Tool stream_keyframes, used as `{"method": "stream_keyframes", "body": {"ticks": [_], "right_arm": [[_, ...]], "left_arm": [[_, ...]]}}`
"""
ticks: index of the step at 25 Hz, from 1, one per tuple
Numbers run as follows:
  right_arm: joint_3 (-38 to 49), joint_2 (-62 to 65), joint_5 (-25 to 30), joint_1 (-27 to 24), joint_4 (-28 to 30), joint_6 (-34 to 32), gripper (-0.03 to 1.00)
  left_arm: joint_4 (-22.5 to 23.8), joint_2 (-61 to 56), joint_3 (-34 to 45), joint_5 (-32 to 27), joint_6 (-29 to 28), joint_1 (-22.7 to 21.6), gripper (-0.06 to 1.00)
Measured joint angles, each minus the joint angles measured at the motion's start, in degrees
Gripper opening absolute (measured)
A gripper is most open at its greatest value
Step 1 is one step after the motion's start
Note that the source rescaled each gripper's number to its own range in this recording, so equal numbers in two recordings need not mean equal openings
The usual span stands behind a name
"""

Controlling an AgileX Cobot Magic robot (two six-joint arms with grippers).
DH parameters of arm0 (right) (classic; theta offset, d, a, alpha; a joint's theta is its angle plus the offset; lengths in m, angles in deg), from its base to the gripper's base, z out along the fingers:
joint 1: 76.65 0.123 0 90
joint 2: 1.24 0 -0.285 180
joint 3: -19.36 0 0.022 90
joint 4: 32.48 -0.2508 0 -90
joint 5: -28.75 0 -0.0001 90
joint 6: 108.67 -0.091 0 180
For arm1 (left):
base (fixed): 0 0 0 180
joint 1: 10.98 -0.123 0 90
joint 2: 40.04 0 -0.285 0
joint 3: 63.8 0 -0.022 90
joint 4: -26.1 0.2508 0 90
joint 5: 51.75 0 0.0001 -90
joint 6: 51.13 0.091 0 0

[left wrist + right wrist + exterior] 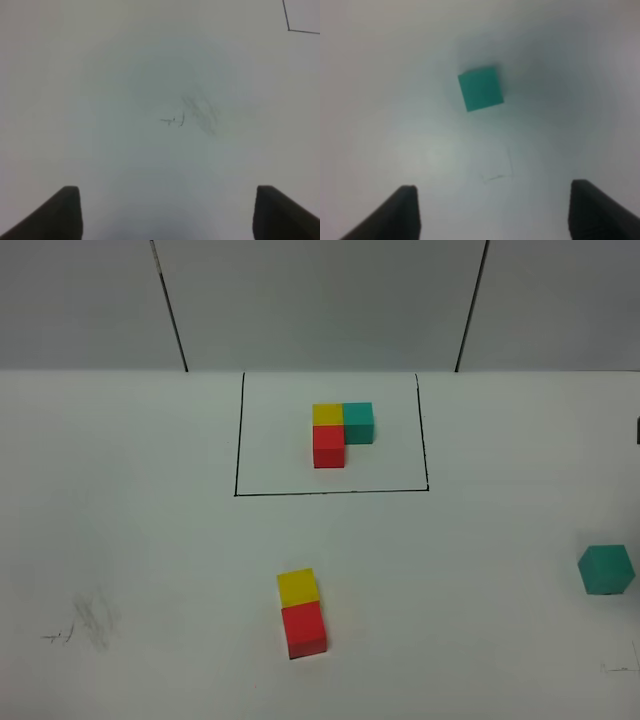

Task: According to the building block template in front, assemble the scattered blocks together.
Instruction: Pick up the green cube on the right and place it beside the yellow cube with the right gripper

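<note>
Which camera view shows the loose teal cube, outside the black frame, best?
The right wrist view: the teal cube sits whole and large, with nothing covering it. The exterior high view shows it small, near that picture's right edge. The left wrist view does not show it.

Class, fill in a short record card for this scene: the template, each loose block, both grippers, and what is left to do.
template: yellow, teal and red cubes joined in an L inside the black outline
loose yellow: touching the loose red, on its far side
loose teal: alone at the right, apart from that pair
left gripper: open, empty, over bare table
right gripper: open, empty, loose teal ahead of it
left to do: join loose teal to loose yellow
</note>
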Motion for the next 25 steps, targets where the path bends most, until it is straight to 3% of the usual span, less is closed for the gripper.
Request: {"method": "stream_keyframes", "body": {"ticks": [14,25], "right_arm": [[0.1,-12.3,-0.3,0.0,-0.6,3.6,0.69],[0.1,-20.0,-8.0,-3.8,-0.6,10.0,0.69]], "left_arm": [[0.0,0.0,0.0,0.0,0.0,0.0,1.00],[0.0,0.0,0.0,0.0,0.0,0.0,1.00]]}}
